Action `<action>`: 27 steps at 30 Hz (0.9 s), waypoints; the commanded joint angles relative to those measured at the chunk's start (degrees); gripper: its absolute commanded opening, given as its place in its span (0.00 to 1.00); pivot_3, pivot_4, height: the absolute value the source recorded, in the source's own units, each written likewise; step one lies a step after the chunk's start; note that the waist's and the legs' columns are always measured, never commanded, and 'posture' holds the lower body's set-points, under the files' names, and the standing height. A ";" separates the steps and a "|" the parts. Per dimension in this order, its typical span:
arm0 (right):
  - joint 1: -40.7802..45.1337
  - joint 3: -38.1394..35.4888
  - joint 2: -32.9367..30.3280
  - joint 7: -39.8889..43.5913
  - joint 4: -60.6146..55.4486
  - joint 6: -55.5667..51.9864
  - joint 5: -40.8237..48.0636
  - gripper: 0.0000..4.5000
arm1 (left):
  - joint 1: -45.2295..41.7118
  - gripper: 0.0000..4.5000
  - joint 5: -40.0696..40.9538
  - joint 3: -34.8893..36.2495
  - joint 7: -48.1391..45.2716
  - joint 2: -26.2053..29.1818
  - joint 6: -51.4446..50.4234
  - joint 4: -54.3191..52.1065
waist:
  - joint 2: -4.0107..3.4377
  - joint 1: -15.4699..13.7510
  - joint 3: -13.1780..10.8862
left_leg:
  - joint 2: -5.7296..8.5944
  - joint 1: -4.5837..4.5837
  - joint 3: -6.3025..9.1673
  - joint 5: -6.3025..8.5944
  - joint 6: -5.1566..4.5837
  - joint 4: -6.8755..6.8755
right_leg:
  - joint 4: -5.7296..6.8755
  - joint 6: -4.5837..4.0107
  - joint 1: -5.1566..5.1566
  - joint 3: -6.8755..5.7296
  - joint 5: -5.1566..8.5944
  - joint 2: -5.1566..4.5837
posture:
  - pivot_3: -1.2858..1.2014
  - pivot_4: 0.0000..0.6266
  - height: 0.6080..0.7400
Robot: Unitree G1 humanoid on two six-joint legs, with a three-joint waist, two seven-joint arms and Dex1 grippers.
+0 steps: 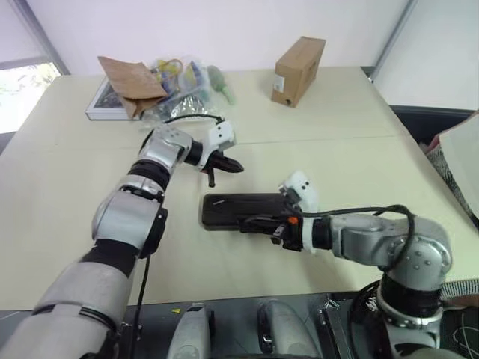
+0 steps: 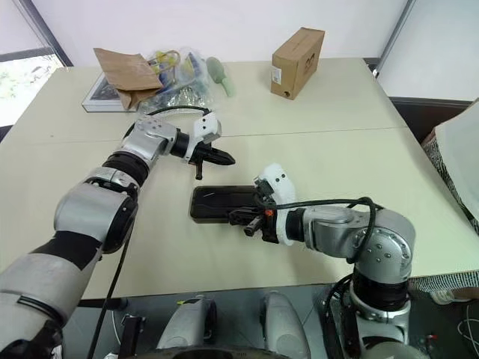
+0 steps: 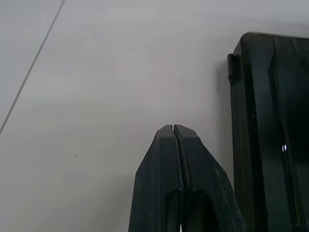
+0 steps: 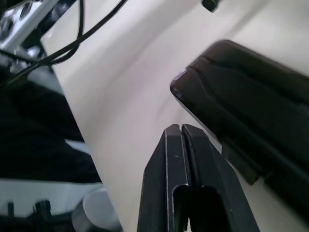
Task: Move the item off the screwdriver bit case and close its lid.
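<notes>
Lying closed between both arms, screwdriver bit case [image 1: 243,212], left end effector [image 1: 233,167] shut empty beyond it, right end effector [image 1: 251,224] shut empty at its near edge.

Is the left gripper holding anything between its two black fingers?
No, the left gripper has its fingers pressed together with nothing between them, beside the dark flat plastic case.

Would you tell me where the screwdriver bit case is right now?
In the head views, the screwdriver bit case lies closed on the table's near middle, between the left tool beyond it and the right tool at its near edge.
</notes>
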State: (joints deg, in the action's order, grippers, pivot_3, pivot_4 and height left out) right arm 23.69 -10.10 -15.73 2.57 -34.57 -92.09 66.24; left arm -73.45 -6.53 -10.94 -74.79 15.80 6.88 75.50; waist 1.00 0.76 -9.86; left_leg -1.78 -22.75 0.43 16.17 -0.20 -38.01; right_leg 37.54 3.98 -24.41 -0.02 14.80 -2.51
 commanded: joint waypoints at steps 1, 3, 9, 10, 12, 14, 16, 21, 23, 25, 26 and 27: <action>-2.18 -1.53 4.89 -14.75 3.74 -0.41 7.51 0.01 | -0.75 0.00 -1.15 0.23 0.50 -0.77 3.49 -0.55 | -0.01 0.04 0.00 | 0.00 0.00 0.00 0.00 0.00 0.00 | 0.00 0.00 0.00 0.00 0.00 0.00 | 0.52 0.24 1.00; -4.58 -1.04 6.88 -22.06 6.26 -0.41 10.68 0.01 | -0.03 0.00 -1.57 0.25 1.03 -1.13 5.17 -0.66 | 0.01 -0.01 0.03 | 0.01 -0.03 -0.02 0.00 0.00 -0.01 | 0.06 0.00 -0.07 0.02 0.00 0.00 | 0.52 0.24 1.00; -7.84 12.40 -6.10 -49.53 11.03 17.86 41.18 0.01 | 0.62 0.00 -1.76 1.28 2.22 -1.61 6.77 -0.42 | 0.01 0.11 0.02 | 0.01 -0.11 -0.07 0.00 0.00 -0.07 | 0.06 0.02 -0.11 0.03 -0.01 -0.13 | 0.52 0.24 1.00; -7.67 14.84 -8.74 -51.83 10.83 20.86 44.44 0.01 | 0.74 0.00 -1.71 1.37 2.28 -1.66 6.89 -0.42 | 0.01 0.14 0.02 | 0.02 -0.11 -0.07 0.00 0.00 -0.09 | 0.05 0.04 -0.10 0.03 -0.02 -0.12 | 0.52 0.24 1.00; -7.37 18.18 -11.93 -53.55 10.07 25.56 46.65 0.01 | 1.09 0.00 -1.67 1.62 2.43 -1.76 7.25 -0.48 | 0.02 0.26 0.02 | 0.01 -0.11 -0.05 0.00 -0.01 -0.10 | 0.04 0.04 -0.10 0.03 -0.02 -0.04 | 0.52 0.24 1.00; -6.97 20.22 -13.58 -53.81 9.62 28.90 46.76 0.01 | 1.43 0.00 -1.41 2.01 2.54 -1.93 7.42 -0.57 | 0.02 0.31 0.02 | 0.00 -0.13 -0.02 0.02 -0.04 -0.08 | 0.02 0.04 -0.10 0.03 -0.01 0.04 | 0.52 0.24 1.00; -6.46 21.71 -14.97 -53.72 9.33 31.24 46.76 0.01 | 1.77 0.00 -1.24 2.29 2.47 -2.11 7.58 -0.67 | 0.02 0.30 0.02 | -0.01 -0.14 -0.01 0.02 -0.05 -0.08 | 0.02 0.04 -0.10 0.03 -0.01 0.07 | 0.52 0.24 1.00; -5.38 24.56 -17.01 -53.19 8.66 34.92 46.76 0.01 | 3.04 0.00 -1.33 2.37 2.12 -2.48 8.29 -0.92 | 0.02 0.11 0.02 | -0.02 -0.15 -0.01 0.02 -0.05 -0.09 | 0.02 0.04 -0.10 0.03 -0.01 0.06 | 0.52 0.24 1.00; -4.81 25.47 -17.01 -53.39 8.80 36.04 46.76 0.01 | 3.45 0.00 -1.37 2.32 2.10 -2.64 8.56 -0.98 | 0.02 0.03 0.02 | -0.02 -0.18 0.00 0.02 -0.05 -0.10 | 0.01 0.04 -0.10 0.02 -0.01 0.05 | 0.52 0.24 1.00; -4.38 26.18 -17.02 -53.59 8.71 36.97 46.76 0.01 | 3.59 0.00 -1.34 2.32 2.03 -2.72 8.68 -1.02 | 0.02 0.00 0.02 | -0.02 -0.18 0.00 0.02 -0.05 -0.10 | 0.00 0.04 -0.10 0.02 -0.02 0.05 | 0.52 0.24 1.00; -4.15 26.50 -16.82 -53.79 8.67 37.48 46.76 0.01 | 3.62 0.00 -1.30 2.36 1.97 -2.75 8.70 -1.03 | 0.02 -0.01 0.02 | -0.02 -0.19 0.00 0.02 -0.05 -0.10 | 0.00 0.04 -0.10 0.02 -0.02 0.05 | 0.52 0.24 1.00; -3.90 26.78 -16.67 -53.95 8.69 37.85 46.76 0.01 | 3.64 0.00 -1.24 2.41 1.96 -2.79 8.68 -1.03 | 0.02 -0.02 0.02 | -0.02 -0.19 0.00 0.02 -0.05 -0.10 | -0.01 0.04 -0.10 0.02 -0.02 0.05 | 0.52 0.24 1.00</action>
State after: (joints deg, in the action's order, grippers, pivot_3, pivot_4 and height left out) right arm 18.94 16.38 -32.71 -51.22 -23.67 -55.41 111.59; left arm -69.64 -8.25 -9.66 -72.58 13.06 14.57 75.55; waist 1.02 0.74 -9.84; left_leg -1.79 -22.94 0.43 16.19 -0.25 -38.12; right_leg 37.54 4.02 -24.51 0.00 14.79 -2.47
